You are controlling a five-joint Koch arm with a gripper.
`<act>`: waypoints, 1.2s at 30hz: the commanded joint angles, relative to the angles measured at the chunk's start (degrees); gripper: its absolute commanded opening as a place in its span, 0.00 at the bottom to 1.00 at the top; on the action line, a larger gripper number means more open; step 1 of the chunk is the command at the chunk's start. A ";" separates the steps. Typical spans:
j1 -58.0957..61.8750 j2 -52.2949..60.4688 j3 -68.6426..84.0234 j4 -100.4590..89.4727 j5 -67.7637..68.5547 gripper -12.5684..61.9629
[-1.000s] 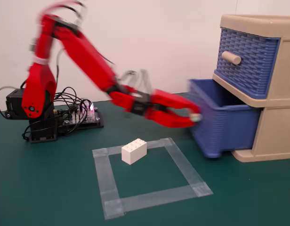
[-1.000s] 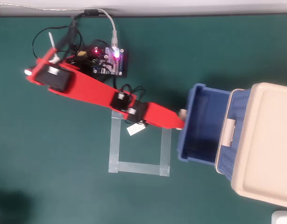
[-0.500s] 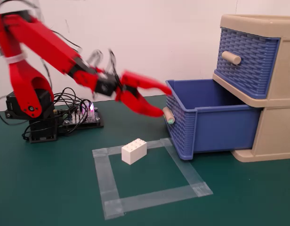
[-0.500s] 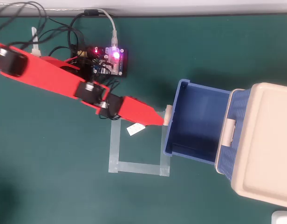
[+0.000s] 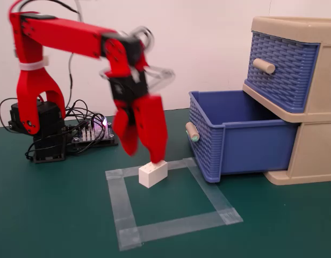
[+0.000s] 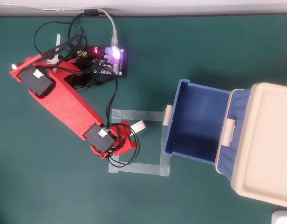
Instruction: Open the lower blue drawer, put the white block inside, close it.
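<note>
Fixed view showed the lower blue drawer (image 5: 238, 137) already pulled out to receive the white block (image 5: 153, 173), which sat inside the tape square (image 5: 128, 215). The gripper (image 5: 144, 156) hung over it, jaws apart, ready to grasp

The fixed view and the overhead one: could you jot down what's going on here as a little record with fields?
Arm: red, reaching down over the taped square
End effector: open, one finger tip at the top of the white block, block not lifted
White block place: on the green mat inside the taped square
Lower blue drawer: pulled out, looks empty in the overhead view
Upper blue drawer: shut
Cabinet: beige, to the right in both views
Electronics board: behind the arm, lit
</note>
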 commanded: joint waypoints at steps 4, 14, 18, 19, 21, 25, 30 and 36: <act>-0.97 -1.49 -3.78 0.35 4.75 0.62; -5.54 -2.11 2.64 0.26 4.66 0.62; -5.63 -4.57 2.99 -0.79 4.75 0.62; -5.63 -5.19 2.99 -1.85 4.75 0.62; -5.63 -6.33 3.16 -4.57 4.66 0.62; -5.63 -8.35 3.25 -6.50 4.66 0.60; -6.33 -8.35 3.25 -6.06 3.87 0.35; -6.50 -6.59 3.52 1.23 1.76 0.06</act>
